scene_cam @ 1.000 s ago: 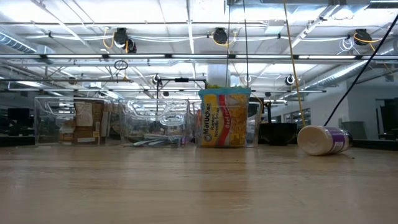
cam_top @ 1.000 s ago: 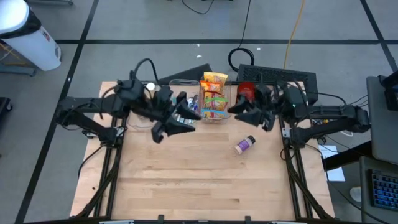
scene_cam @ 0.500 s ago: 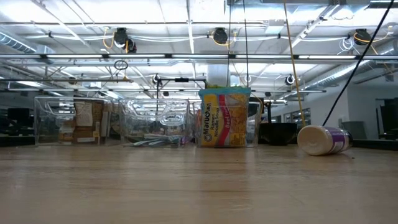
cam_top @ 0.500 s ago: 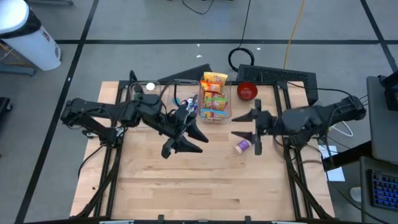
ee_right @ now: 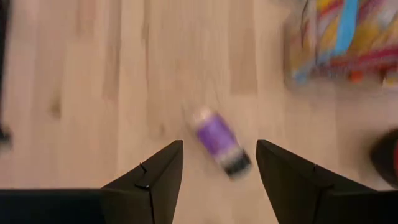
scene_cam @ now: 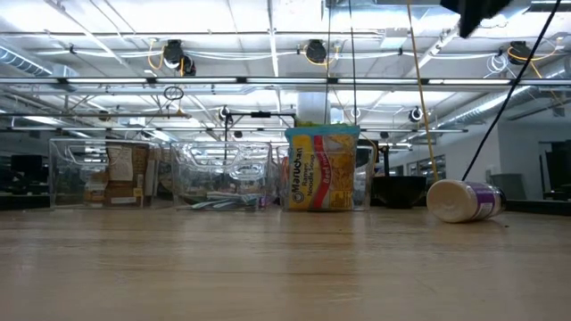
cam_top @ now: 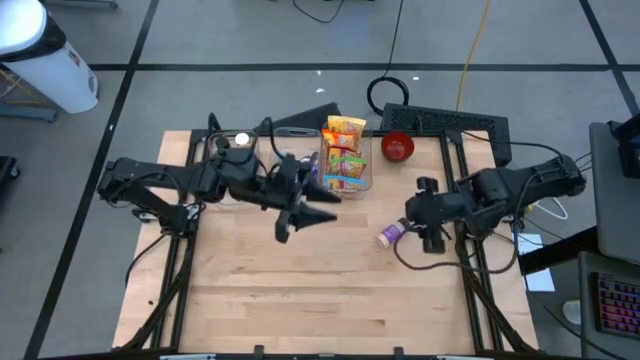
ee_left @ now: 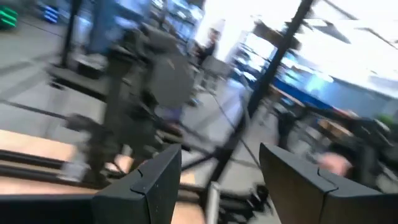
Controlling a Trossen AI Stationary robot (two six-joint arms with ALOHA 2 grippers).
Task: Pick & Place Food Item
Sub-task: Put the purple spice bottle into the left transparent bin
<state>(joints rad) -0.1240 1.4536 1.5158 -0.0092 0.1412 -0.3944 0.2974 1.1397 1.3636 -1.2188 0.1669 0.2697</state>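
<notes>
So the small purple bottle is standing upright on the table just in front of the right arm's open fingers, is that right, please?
Not quite: the purple bottle is lying on its side, not standing upright, as the low view shows. The rest holds: it rests on the table just ahead of the right gripper, whose fingers are open and empty.

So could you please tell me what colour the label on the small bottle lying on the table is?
Purple, on the bottle; the right wrist view shows it best.
</notes>
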